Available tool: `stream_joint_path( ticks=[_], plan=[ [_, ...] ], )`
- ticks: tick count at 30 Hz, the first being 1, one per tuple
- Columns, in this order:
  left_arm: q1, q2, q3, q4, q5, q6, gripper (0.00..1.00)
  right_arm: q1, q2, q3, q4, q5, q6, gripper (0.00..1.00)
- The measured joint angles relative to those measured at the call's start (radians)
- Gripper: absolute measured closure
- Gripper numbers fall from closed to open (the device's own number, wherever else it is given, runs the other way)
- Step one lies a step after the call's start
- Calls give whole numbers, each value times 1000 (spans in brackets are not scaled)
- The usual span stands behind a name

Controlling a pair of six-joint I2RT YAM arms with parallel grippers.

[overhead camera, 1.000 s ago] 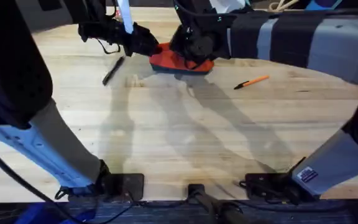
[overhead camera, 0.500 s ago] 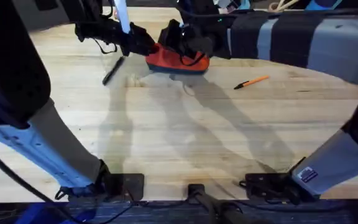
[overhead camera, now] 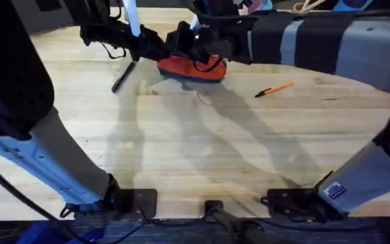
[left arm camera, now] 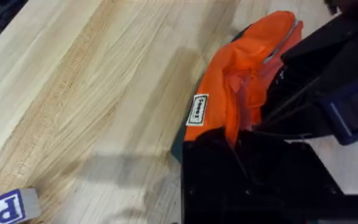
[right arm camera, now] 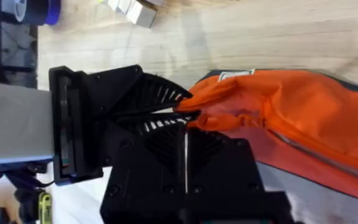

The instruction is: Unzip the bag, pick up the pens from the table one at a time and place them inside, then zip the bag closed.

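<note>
This looks like a robotics lab or test bench rather than a home. A pale plank tabletop (overhead camera: 202,149) carries two arms bolted by black base mounts (overhead camera: 133,201) along its near edge, with cables trailing beside them. A lettered block (left arm camera: 8,206) and what may be a blue tape roll (right arm camera: 35,10) lie about as props.

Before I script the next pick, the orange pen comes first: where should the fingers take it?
Grip the orange pen at mid-barrel, coming straight down, fingers closing across its width. It lies flat and slanted on the table, apart from the bag.
</note>
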Motion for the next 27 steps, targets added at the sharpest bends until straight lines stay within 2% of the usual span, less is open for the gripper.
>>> stream_joint_path(
  ticks=[14, 22, 27],
  plan=[
    [-11, 0, 0, 2, 8, 0, 959, 28, -28, 2, -76, 120, -86, 971],
    [-21, 0, 0, 4, 45, -1, 959, -28, -1, 2, -83, 133, -96, 971],
    [-28, 0, 0, 10, 44, 0, 959, -52, 29, 2, -57, 94, -97, 971]
  ],
)
